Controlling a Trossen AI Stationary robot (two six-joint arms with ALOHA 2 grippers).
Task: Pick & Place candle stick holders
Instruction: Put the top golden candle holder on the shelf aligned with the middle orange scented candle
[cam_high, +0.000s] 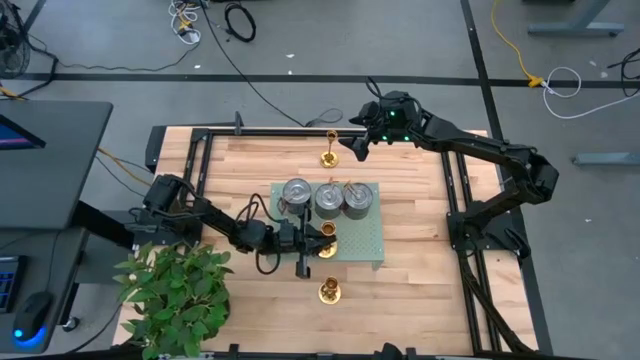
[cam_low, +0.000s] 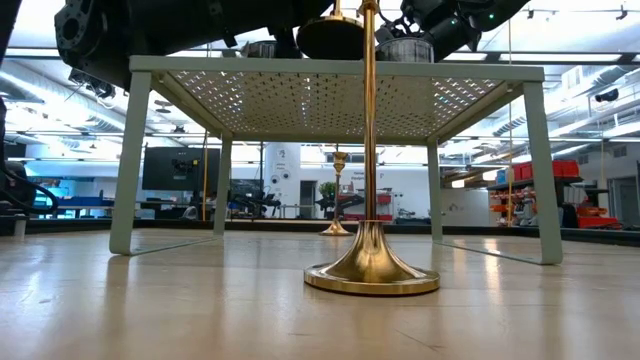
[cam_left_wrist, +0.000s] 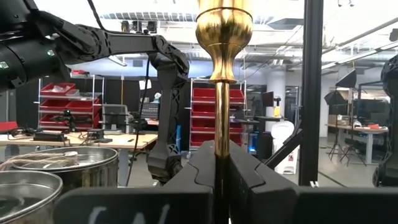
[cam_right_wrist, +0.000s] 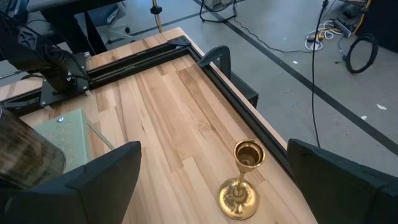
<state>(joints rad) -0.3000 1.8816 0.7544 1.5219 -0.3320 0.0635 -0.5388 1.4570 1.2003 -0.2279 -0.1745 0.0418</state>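
- My left gripper (cam_high: 322, 236) pinches a shiny gold brass candlestick (cam_left_wrist: 222, 93) by its stem, over the pale green perforated stand (cam_high: 365, 245).
- My right gripper (cam_right_wrist: 211, 180) hangs spread above another gold candlestick (cam_right_wrist: 241, 180) at the wooden table's (cam_high: 420, 290) far edge.

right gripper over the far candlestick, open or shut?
Open. In the right wrist view the right gripper has its fingers spread wide either side of the upright candlestick, not touching it.

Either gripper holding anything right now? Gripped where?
Left gripper is shut on a candlestick, clamping its stem. Right gripper is open, holding nothing.
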